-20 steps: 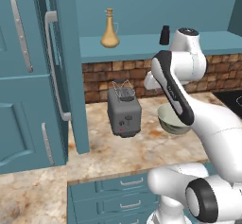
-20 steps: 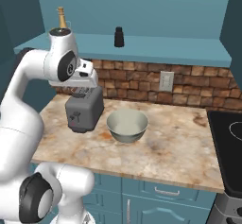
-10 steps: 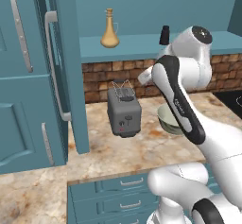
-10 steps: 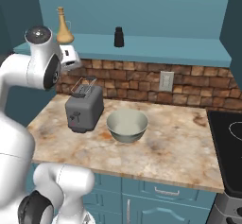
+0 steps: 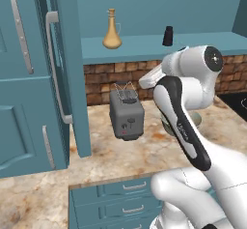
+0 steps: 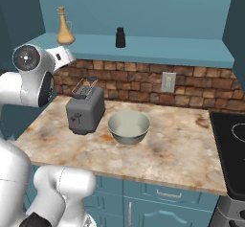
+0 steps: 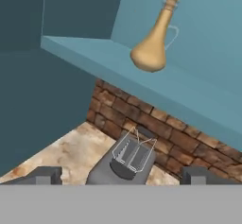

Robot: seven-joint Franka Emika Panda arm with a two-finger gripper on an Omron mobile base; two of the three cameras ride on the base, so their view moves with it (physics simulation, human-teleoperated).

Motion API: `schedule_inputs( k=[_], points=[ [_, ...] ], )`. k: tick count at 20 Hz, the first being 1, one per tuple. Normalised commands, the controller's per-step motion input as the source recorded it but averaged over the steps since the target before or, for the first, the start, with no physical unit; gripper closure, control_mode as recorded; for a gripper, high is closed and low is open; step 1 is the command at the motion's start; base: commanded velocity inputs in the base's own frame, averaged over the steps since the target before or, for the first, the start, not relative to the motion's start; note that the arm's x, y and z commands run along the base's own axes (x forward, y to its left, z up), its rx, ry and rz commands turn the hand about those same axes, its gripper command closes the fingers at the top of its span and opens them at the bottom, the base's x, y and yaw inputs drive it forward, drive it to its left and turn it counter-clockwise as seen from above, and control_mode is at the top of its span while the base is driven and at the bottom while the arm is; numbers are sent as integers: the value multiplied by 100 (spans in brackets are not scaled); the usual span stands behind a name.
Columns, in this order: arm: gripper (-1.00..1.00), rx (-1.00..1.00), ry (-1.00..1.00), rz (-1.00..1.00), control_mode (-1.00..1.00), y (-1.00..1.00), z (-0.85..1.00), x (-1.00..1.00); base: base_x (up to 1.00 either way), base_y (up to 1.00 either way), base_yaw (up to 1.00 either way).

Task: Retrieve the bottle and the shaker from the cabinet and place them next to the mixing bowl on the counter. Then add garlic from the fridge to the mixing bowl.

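The fridge (image 5: 29, 78) occupies the left side of the left base view; its teal doors carry long silver bar handles and no readable lettering. The cabinet (image 6: 143, 46) spans the wall above the brick backsplash (image 6: 143, 80), with one long flat shelf board whose front edge overhangs the bricks. The counter (image 6: 162, 149) runs below, marbled beige and rust-brown, with open worktop to the right of the mixing bowl up to the black cooktop (image 6: 234, 140). Teal drawers (image 5: 116, 199) sit under the front edge of the counter.

The grey toaster (image 6: 85, 110) stands on the counter just left of the mixing bowl (image 6: 128, 127), near it but apart. A wall outlet (image 6: 167, 82) is set in the bricks behind the bowl.

On the shelf, the bottle (image 7: 153, 36) stands upright toward the left end, well apart from the shaker (image 6: 120, 37), which is upright further right. Open shelf surface lies between them. No labels or writing are legible on any item.

The gripper (image 7: 120, 175) sits above the toaster and below the shelf, aimed toward the bottle. Its jaws are spread wide and hold nothing.
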Motion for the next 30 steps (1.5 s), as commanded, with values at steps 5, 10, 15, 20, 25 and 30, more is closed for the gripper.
schedule_inputs(
  k=[5, 10, 15, 20, 25, 30],
  points=[
    [-100, 0, 3, -15, -100, 1, 34, 2, 0, 0, 0],
    [-100, 14, -14, 0, -100, 0, 24, -3, 0, 0, 0],
    [-100, 17, -4, 0, -100, 0, 53, -1, 0, 0, 0],
    [-100, 7, 19, -2, -100, 0, 65, 2, 0, 0, 0],
    [-100, 3, 18, -2, -100, 1, 3, 1, 0, 0, 0],
    [-100, 11, -4, 0, -100, 23, 0, 16, 0, 0, 0]
  ],
)
